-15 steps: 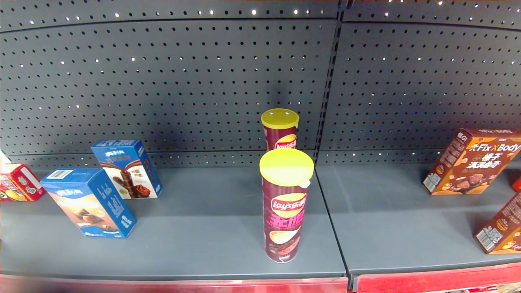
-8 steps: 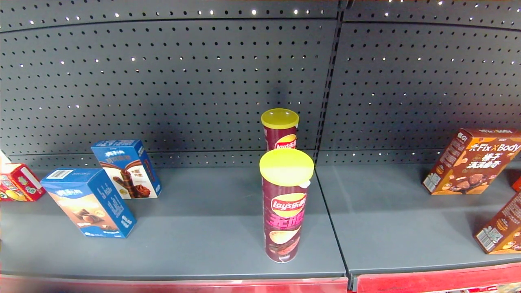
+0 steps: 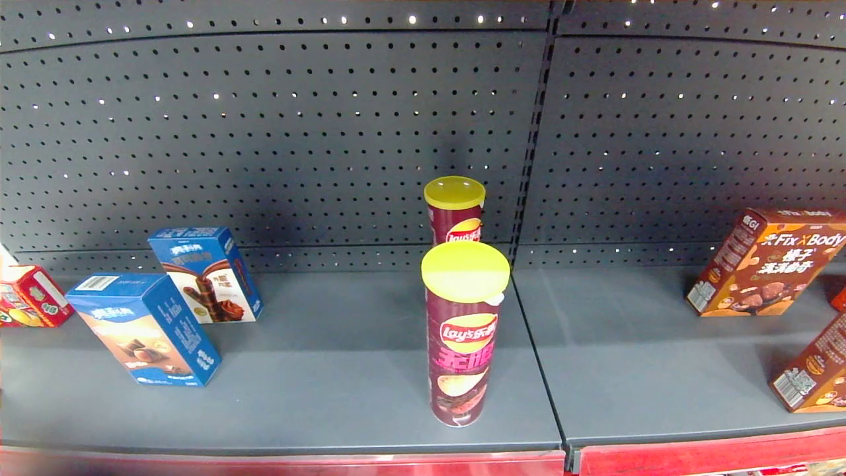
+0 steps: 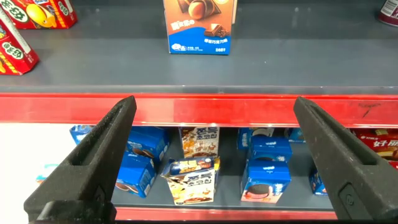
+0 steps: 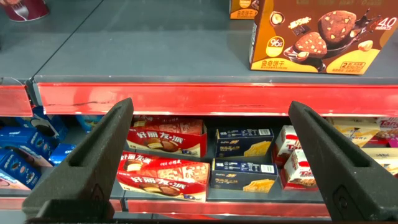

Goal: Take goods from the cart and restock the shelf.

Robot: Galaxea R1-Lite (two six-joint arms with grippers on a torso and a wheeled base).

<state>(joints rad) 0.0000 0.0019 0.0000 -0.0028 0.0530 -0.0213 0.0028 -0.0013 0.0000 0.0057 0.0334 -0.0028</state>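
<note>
Two maroon chip cans with yellow lids stand on the grey shelf (image 3: 330,370), one at the front (image 3: 462,344) and one behind it by the back panel (image 3: 455,211). My left gripper (image 4: 214,102) is open and empty, in front of the shelf's red front edge (image 4: 62,102), below a blue box (image 4: 199,25). My right gripper (image 5: 211,104) is open and empty too. It faces the same red edge (image 5: 186,96), with a brown snack box (image 5: 317,34) above it and the base of a chip can (image 5: 25,9) off to one side.
On the shelf's left stand two blue boxes (image 3: 149,330) (image 3: 208,274) and a red box (image 3: 33,294). Brown boxes (image 3: 760,264) (image 3: 816,370) stand on the right. The lower shelf holds blue boxes (image 4: 267,168) and red boxes (image 5: 168,155). Bare shelf lies on both sides of the cans.
</note>
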